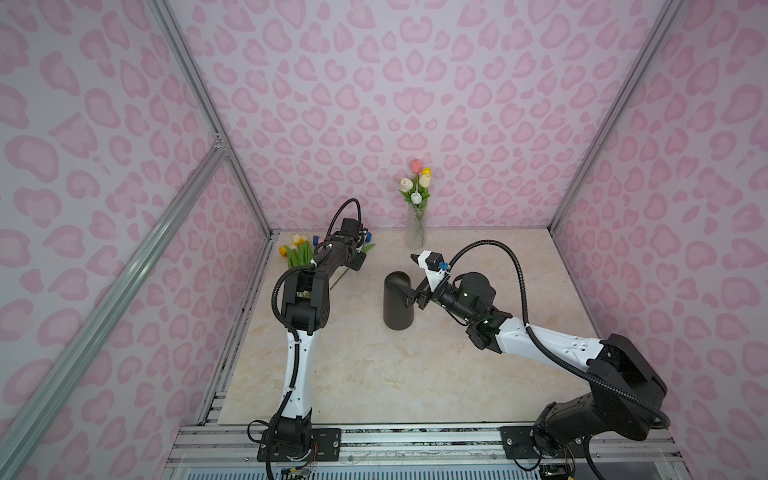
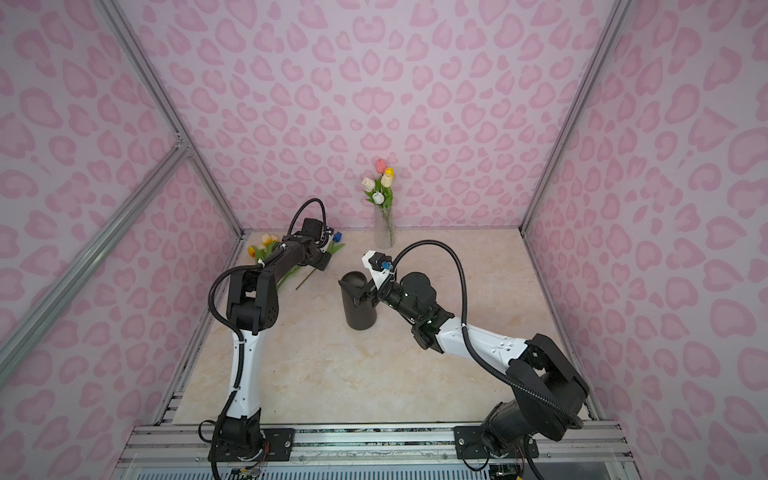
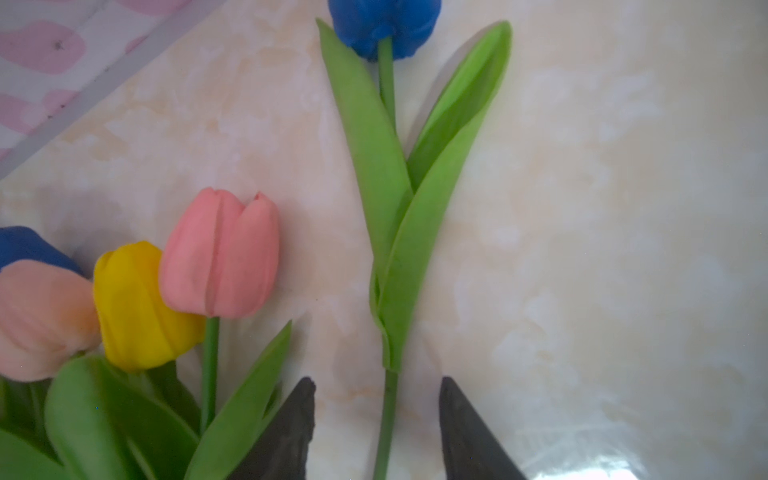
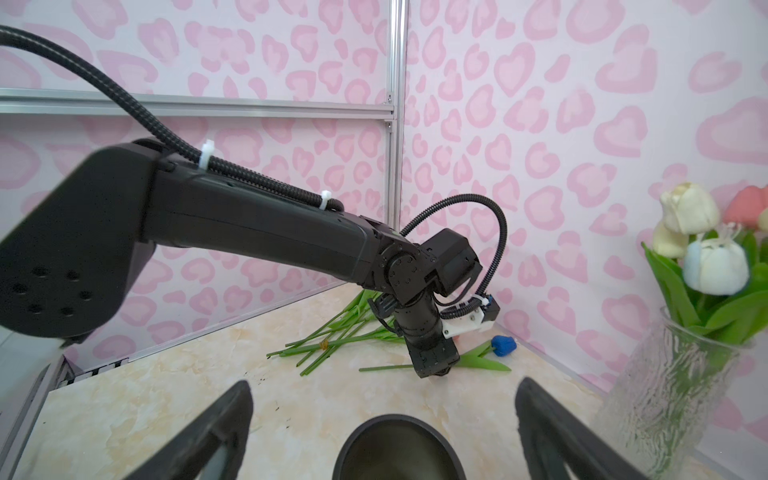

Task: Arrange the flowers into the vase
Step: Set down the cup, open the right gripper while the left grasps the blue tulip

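We judge the blue tulip (image 3: 399, 257) to be a very light thing, with a thin stem (image 3: 387, 415) that probably bends and is perhaps a little slippery, while its head (image 3: 384, 25) and leaves (image 3: 457, 104) are soft and should not be squeezed. For this reason we think the best place to hold it is the bare stem just under the leaves. The left hand (image 3: 376, 384) is there now: its two fingers (image 3: 291, 428) stand apart, one on each side of the stem, and we see bench (image 1: 415, 374) between each finger and the stem, so nothing is pinched yet. The tulip lies flat, so the fingertips must come fully down to the surface. In both top views this tulip and the other loose flowers (image 1: 297, 249) lie left of the middle, at the far edge of the bench, and a few more stand in the glass vase (image 1: 415, 230) in the upper middle. The left arm is stretched forward with its wrist turned down over the pile. The right arm comes in from the lower right. The right hand (image 4: 384, 388) is spread wide over the mouth of a black cylinder (image 1: 398, 307) in the middle, with a gap to it on each side.
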Controlling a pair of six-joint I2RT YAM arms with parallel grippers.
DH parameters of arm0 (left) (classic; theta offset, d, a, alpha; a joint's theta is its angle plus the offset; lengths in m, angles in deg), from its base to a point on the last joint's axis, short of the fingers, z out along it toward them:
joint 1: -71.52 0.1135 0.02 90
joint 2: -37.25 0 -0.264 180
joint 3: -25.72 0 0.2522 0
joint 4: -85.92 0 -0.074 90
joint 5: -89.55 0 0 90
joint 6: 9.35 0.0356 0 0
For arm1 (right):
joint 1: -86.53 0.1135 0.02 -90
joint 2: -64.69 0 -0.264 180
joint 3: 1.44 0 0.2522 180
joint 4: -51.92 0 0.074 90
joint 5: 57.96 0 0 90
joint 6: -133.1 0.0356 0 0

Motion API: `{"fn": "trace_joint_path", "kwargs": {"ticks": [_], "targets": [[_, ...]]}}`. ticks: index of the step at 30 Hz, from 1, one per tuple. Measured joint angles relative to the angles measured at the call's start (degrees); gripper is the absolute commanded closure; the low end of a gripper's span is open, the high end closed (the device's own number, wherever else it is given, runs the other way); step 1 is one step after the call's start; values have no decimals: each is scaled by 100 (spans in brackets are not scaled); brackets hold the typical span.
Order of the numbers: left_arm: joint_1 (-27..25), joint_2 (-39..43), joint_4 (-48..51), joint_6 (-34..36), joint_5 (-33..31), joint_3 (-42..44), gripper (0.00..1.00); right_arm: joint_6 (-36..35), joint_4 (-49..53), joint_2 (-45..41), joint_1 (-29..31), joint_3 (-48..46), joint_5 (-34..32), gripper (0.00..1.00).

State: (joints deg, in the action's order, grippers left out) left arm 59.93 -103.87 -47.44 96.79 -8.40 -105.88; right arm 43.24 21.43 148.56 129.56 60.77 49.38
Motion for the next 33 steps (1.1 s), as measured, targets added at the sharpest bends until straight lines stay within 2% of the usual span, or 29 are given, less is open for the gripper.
{"fn": "trace_joint_path", "kwargs": {"ticks": [1, 6, 10, 13, 15, 16, 19, 25, 28, 33], "targets": [[0, -59, 33, -2, 4, -83, 61, -28, -72, -87, -2, -83, 0, 3], [13, -256, 315, 0, 116, -501, 61, -153, -317, -503, 11, -334, -61, 4], [74, -334, 935, 15, 487, -828, 63, -289, -411, -719, 39, -431, -107, 4], [122, -385, 1252, -9, 734, -997, 71, -380, -411, -837, 46, -481, -140, 4], [151, -385, 1515, -33, 846, -1032, 70, -387, -389, -905, 46, -505, -153, 4], [168, -374, 1600, -98, 920, -1036, 65, -422, -374, -940, 48, -507, -175, 4], [247, -365, 1801, -153, 1169, -1047, 65, -463, -345, -1084, 66, -518, -234, 4], [376, -479, 2059, -249, 1386, -1259, 79, -605, -229, -1279, 109, -564, -282, 4], [413, -492, 2107, -313, 1443, -1298, 96, -678, -146, -1366, 109, -638, -334, 4], [407, -466, 2251, -415, 1412, -1296, 97, -741, -79, -1423, 109, -686, -407, 4]]}}
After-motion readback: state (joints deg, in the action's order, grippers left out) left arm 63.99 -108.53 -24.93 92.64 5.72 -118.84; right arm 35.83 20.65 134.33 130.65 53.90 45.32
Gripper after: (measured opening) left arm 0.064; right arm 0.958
